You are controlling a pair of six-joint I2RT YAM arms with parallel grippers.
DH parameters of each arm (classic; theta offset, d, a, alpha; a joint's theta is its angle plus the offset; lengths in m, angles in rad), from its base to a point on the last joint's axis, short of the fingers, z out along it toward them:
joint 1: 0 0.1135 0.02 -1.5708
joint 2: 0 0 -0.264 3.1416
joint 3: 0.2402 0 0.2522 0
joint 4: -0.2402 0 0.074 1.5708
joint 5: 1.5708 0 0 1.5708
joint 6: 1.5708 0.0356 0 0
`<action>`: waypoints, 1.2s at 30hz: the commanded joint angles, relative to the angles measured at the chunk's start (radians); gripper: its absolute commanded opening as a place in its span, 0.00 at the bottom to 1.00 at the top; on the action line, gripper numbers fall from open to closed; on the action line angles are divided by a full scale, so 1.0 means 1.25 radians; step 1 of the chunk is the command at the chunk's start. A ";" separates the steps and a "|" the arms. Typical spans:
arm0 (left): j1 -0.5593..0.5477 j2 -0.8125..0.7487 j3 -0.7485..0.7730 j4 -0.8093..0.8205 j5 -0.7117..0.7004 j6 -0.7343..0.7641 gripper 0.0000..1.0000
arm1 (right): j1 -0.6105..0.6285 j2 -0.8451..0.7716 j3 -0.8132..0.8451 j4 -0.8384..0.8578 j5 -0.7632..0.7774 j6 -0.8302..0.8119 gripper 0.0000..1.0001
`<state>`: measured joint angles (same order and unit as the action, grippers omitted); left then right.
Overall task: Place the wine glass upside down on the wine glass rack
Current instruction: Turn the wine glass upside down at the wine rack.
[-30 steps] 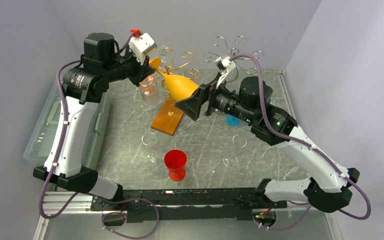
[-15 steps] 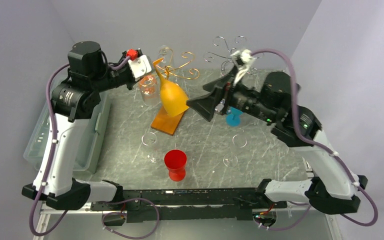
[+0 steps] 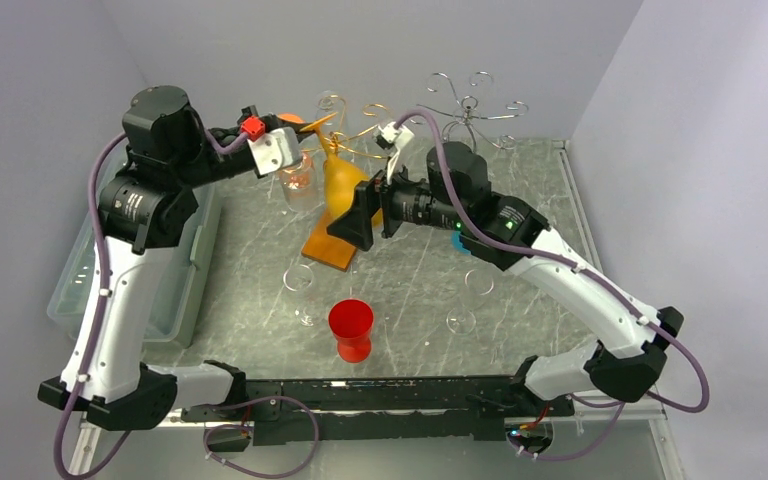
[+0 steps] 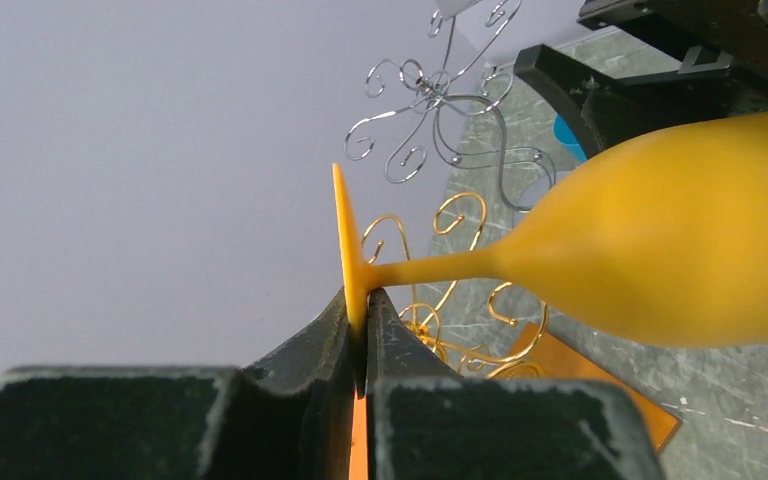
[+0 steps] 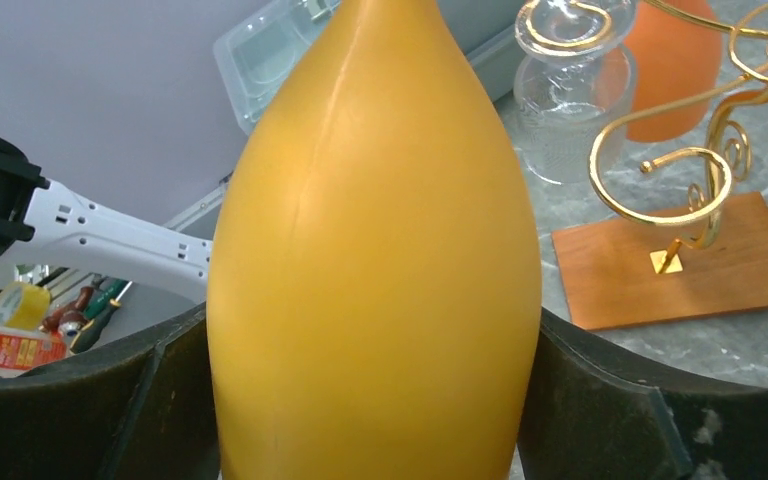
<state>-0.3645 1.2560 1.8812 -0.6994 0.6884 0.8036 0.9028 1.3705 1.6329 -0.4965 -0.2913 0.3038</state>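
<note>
The yellow wine glass (image 3: 345,190) hangs bowl down beside the gold wire rack (image 3: 375,115), which stands on a wooden base (image 3: 328,250). My left gripper (image 3: 295,135) is shut on the glass's flat foot (image 4: 345,240), pinching the disc edge between its jaws (image 4: 360,330). My right gripper (image 3: 355,215) is closing on the bowl (image 5: 375,270), with one black finger (image 5: 160,400) on each side of it. The stem (image 4: 430,268) lies level with the gold hooks (image 4: 460,215). The rim of the glass is hidden.
A clear glass (image 5: 565,110) and an orange glass (image 5: 675,70) hang on the gold rack. A silver wire rack (image 3: 470,100) stands at the back right. A red cup (image 3: 350,325), clear glasses (image 3: 480,280) and a partly hidden blue glass (image 3: 460,245) stand on the table. A clear bin (image 3: 80,270) sits at the left.
My right gripper was off the glass half a second ago; it has come back left and is closing round the bowl. The glass has swung more upright, and my left gripper has shifted slightly left.
</note>
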 commanded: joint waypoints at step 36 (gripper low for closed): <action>-0.013 0.089 0.174 -0.318 -0.250 -0.247 0.97 | -0.145 -0.063 -0.472 0.497 0.105 -0.080 0.48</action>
<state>-0.3775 1.3762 2.0872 -1.0843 0.4015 0.5327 0.7231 1.2476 0.9977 0.0391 -0.1093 0.1947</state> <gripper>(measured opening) 0.973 0.743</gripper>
